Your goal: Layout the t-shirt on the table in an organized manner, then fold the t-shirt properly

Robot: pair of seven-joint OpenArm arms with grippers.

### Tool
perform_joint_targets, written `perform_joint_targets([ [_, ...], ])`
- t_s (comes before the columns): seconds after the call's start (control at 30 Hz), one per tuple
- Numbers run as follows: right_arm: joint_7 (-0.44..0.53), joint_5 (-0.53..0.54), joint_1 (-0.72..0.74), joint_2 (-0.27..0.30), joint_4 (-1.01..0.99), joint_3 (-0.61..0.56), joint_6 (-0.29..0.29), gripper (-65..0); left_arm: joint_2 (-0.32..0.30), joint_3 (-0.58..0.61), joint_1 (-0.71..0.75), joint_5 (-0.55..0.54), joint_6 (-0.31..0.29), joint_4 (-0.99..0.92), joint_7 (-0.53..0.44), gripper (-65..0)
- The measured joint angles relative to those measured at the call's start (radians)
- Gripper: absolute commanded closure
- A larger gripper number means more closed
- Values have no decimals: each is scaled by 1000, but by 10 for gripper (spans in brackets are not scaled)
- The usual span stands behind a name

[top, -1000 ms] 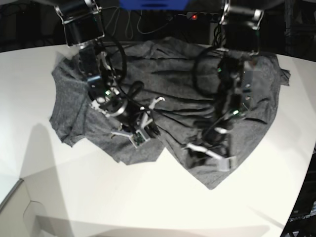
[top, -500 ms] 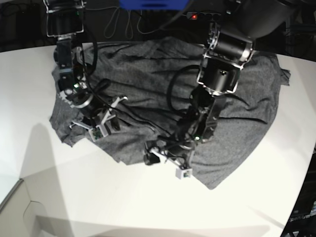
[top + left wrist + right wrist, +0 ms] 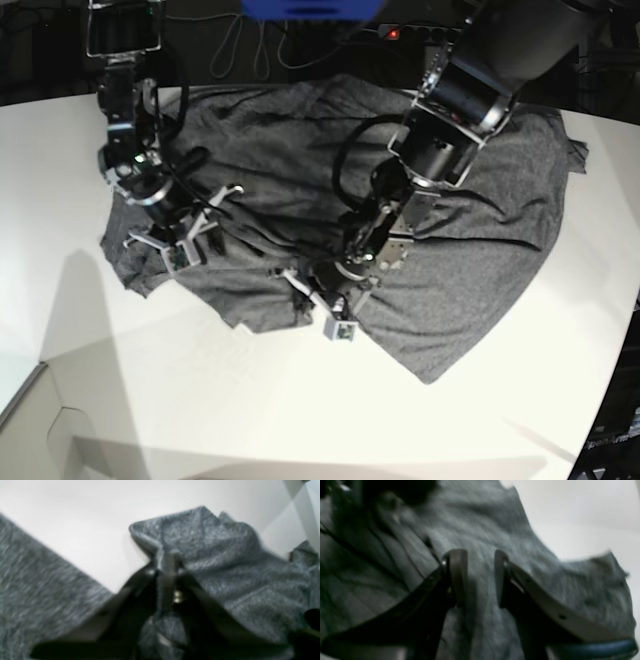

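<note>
The dark-grey t-shirt point(image 3: 300, 150) lies rumpled across the back half of the white table point(image 3: 200, 400), its lower edge bunched in folds. In the left wrist view my left gripper point(image 3: 166, 573) is shut on a raised fold of the t-shirt point(image 3: 200, 535) near its edge, and bare table point(image 3: 75, 517) shows beyond. The base view puts that left gripper point(image 3: 323, 299) at the shirt's front hem. My right gripper point(image 3: 180, 238) hovers over the shirt's left part in the base view. Its fingers point(image 3: 457, 577) stand apart over the cloth point(image 3: 482, 530) with nothing pinched between them.
A blue object point(image 3: 310, 8) and a power strip with a red light point(image 3: 393, 33) sit behind the table among cables. The tabletop's curved edge point(image 3: 612, 400) runs down the right. A seam or step point(image 3: 30, 390) cuts the near left corner.
My left gripper has swung inward to the shirt's front hem and shut on a fold. The right gripper has moved outward over the shirt and its jaws have opened.
</note>
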Motion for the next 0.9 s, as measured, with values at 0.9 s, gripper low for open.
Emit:
perform_joint_targets([
  [0.9, 2, 3, -40, 42, -1, 163, 7, -192, -89, 311, 110, 657, -16, 444, 69, -81],
])
